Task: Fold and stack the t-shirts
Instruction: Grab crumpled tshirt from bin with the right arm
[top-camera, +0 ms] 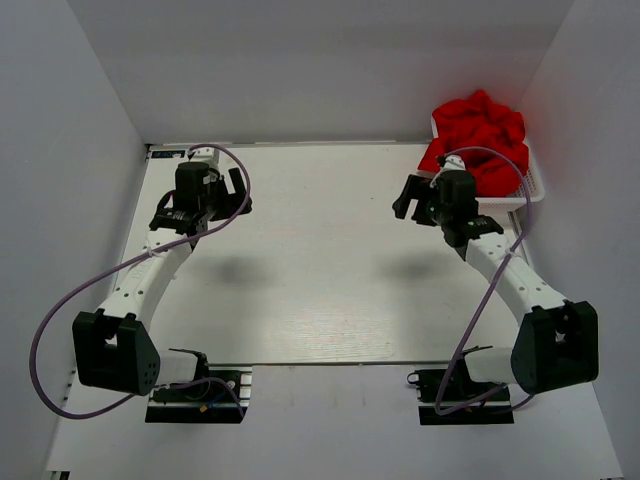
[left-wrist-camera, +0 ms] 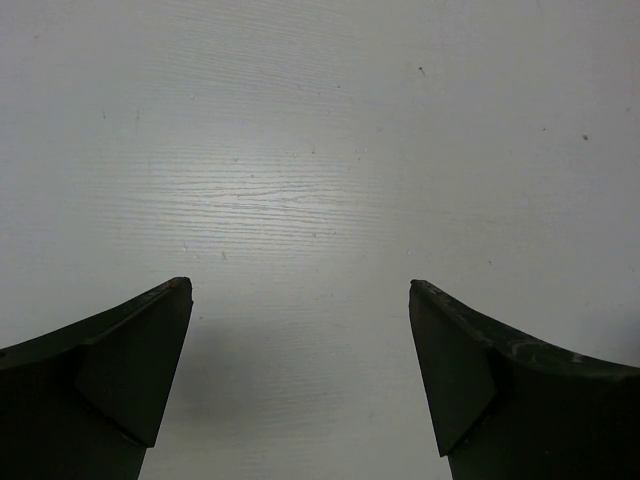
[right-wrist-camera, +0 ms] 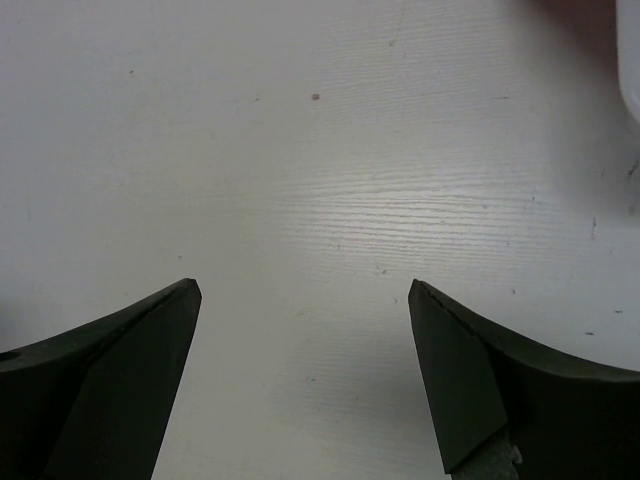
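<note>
Across the whole top view: white wood-grain counter (top-camera: 320, 270), boxed in by plain white walls (top-camera: 300, 60) on the left, far and right sides.

Next down, the left arm (top-camera: 150, 275) runs up the left side with its wrist near the far left corner. The right arm (top-camera: 505, 270) mirrors it on the right, wrist just beside the basket. Both hang above the counter, with soft shadows on the surface under them. A purple cable (top-camera: 45, 340) loops out wide from the left arm; another follows the right one.

The white lattice basket (top-camera: 535, 190) sits in the far right corner, close to the right wall.

All the t-shirts (top-camera: 480, 130) are in that basket as one crumpled bright red heap. It is piled well above the rim, with some fabric spilling over the left edge. Plain red, soft, no print visible, heavy wrinkles throughout. Can't separate or count individual shirts, and can't make out sleeves or collars. Nothing folded yet.

The left jaws are wide open: dark fingers (left-wrist-camera: 110, 380) sit at both lower corners of the left wrist view, with bare counter between them.

The right jaws are wide open too: fingers (right-wrist-camera: 110, 390) are spread the same way over bare counter. The top right corner of that view shows a blurred white edge and a dark reddish smear, too soft to identify. Neither set touches the fabric.
</note>
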`<state>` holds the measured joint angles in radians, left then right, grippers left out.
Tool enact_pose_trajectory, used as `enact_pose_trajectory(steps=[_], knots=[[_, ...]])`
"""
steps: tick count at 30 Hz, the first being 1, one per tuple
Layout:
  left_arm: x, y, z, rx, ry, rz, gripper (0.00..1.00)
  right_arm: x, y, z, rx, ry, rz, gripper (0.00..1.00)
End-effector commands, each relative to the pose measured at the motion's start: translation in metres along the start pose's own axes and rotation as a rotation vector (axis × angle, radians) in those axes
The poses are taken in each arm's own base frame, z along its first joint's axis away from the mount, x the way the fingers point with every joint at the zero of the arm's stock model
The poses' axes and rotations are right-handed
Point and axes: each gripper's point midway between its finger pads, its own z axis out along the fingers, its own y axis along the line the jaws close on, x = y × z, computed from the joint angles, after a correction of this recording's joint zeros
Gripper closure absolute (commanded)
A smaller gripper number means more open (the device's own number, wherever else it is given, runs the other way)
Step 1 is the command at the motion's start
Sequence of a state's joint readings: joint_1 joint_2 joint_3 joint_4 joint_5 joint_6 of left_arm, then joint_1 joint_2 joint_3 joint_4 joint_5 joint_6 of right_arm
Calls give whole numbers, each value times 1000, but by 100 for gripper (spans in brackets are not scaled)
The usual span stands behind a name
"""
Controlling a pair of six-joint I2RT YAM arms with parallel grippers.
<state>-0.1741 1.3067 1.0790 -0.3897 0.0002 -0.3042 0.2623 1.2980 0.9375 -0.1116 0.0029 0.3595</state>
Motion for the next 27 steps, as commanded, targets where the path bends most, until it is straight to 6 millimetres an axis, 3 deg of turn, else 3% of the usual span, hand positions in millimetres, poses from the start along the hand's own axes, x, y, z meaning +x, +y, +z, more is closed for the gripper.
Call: enact_pose_trajectory(steps=[1, 5, 6, 7, 8, 9, 11, 12, 13, 14, 15, 16, 17, 19, 21, 22, 23, 24, 25, 27], knots=[[-13, -4, -12, 9, -43, 2, 0, -29, -8, 4, 71, -52, -19, 10], [-11, -4, -9, 6, -34, 2, 0, -52, -25, 11, 208, -53, -29, 10], [-12, 0, -9, -1, -37, -2, 0, -60, -38, 18, 290, -50, -46, 10], [-12, 0, -9, -2, -37, -2, 0, -79, -36, 17, 299, -81, -48, 10], [-10, 1, -6, -5, -26, -2, 0, -81, -42, 18, 328, -64, -44, 10], [-7, 1, -4, -7, -18, -2, 0, -109, -45, 18, 383, -108, -37, 10], [-3, 1, 0, -3, -2, -2, 0, -101, -72, 38, 493, -42, -35, 10], [-5, 1, 3, -4, 1, -2, 0, -129, -69, 41, 502, -75, -13, 10], [-4, 5, 3, -14, 8, 2, 0, -132, -86, 40, 536, -49, 7, 10], [0, 6, 7, -18, 21, 2, 0, -124, -96, 57, 554, -3, 6, 10], [-5, 5, 6, -15, 11, 2, 0, -171, -94, 46, 538, -87, 35, 10], [-3, 5, 12, -19, 25, 2, 0, -149, -107, 75, 551, 4, 29, 10], [-3, 6, 12, -19, 25, 11, 0, -178, -118, 71, 558, -48, 43, 10], [-5, 5, 17, -20, 30, 11, 0, -194, -124, 90, 534, -54, 28, 10], [0, 7, 24, -28, 56, 20, 0, -205, -138, 95, 546, -82, 23, 10], [-3, 6, 26, -28, 55, 20, 0, -197, -149, 101, 570, -67, 19, 10], [1, 8, 30, -31, 67, 29, 0, -216, -156, 106, 569, -153, 19, 10], [-2, 7, 36, -32, 71, 29, 0, -218, -156, 107, 561, -166, 11, 10], [-1, 6, 39, -23, 80, 28, 0, -216, -177, 107, 587, -170, 25, 10], [2, 4, 46, -17, 103, 27, 0, -226, -188, 115, 581, -218, 34, 10]])
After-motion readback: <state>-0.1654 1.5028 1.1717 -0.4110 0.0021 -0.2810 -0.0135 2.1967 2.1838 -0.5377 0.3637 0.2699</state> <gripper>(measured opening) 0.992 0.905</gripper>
